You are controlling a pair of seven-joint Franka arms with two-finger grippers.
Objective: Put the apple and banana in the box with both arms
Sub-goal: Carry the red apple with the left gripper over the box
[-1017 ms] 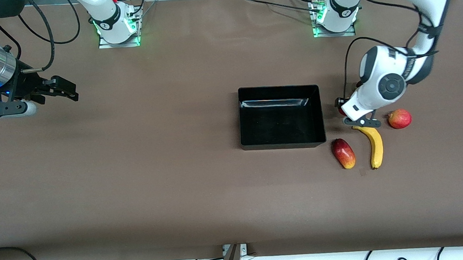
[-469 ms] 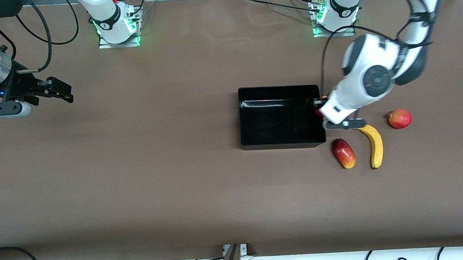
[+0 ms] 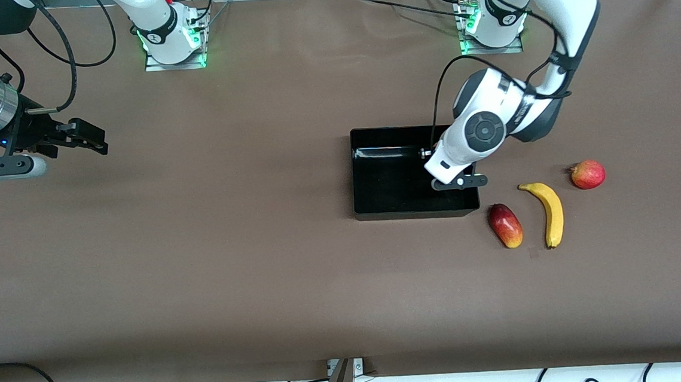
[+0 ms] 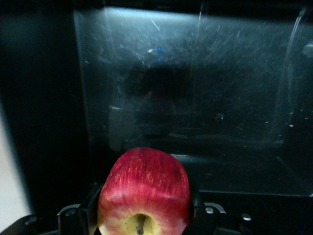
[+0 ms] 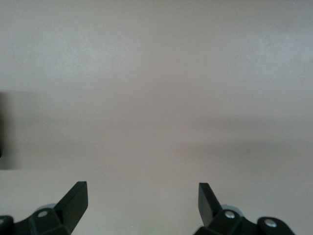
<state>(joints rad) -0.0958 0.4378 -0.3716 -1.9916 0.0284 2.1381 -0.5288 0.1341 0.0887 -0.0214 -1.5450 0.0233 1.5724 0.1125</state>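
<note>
The apple (image 4: 143, 196), red with a yellowish patch around its stem dimple, is gripped between the fingers of the left claw (image 4: 143, 215) and fills the lower centre of the left wrist frame. It is held above the scratched, glossy floor of the black box (image 4: 205, 98). In the front frame the apple itself is hidden by the left arm's wrist; the left claw (image 3: 458, 181) is seen right of centre, over the part of the box (image 3: 378, 212) toward the left arm's end of the tabletop.

The banana (image 3: 549, 209) lies on the brown tabletop (image 3: 231, 252) in the right half of the front frame, lower than the box's lower corner and well apart from the box wall. A red-yellow oblong mango-like fruit (image 3: 505, 225) is seen between the box and the banana, just beside the banana but not touching it. A pinkish-red round fruit (image 3: 588, 174) rests near the banana's upper tip, toward the right edge of the frame.

At the upper left edge of the front frame the right claw (image 3: 88, 138) is held over bare tabletop, waiting. In the right wrist frame its two fingers (image 5: 73, 200) are seen spread wide apart at the bottom corners, with nothing between them.
</note>
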